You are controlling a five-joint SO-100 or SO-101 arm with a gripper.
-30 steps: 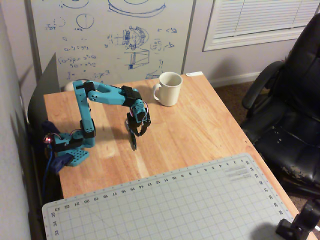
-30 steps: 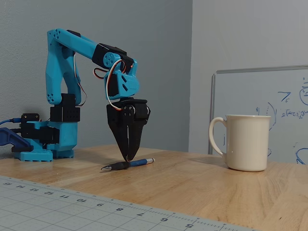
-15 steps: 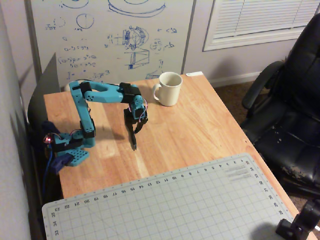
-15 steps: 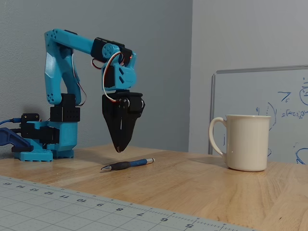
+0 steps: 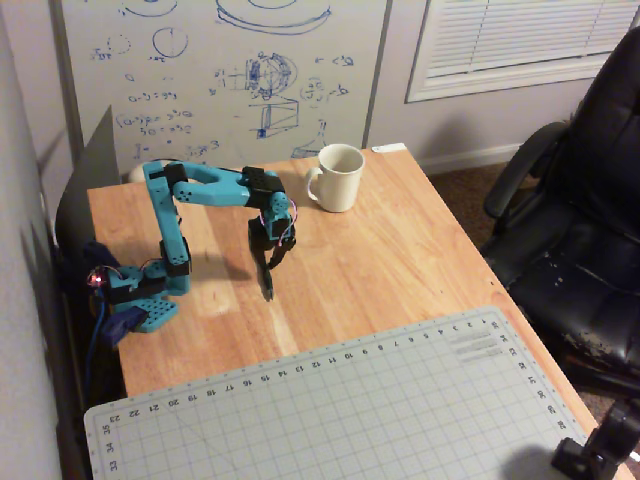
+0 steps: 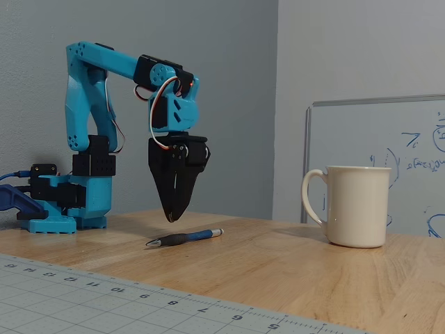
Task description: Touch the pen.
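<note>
Black fingers of my gripper [image 6: 171,217] are pressed together, holding nothing, tips pointing straight down and hanging clear of the wood. Pen [image 6: 184,238] lies flat on the table [image 6: 292,268] directly under the tips, with a visible gap between. In the fixed view its long axis runs left-right, dark grip end left, pale clicker right, toward the white mug [image 6: 356,206], which stands well apart. Touching it should need a straight drop, my guess. In the overhead view the pen [image 5: 268,290] is a thin dark sliver below the gripper [image 5: 268,266], hard to separate from the finger shadow.
</note>
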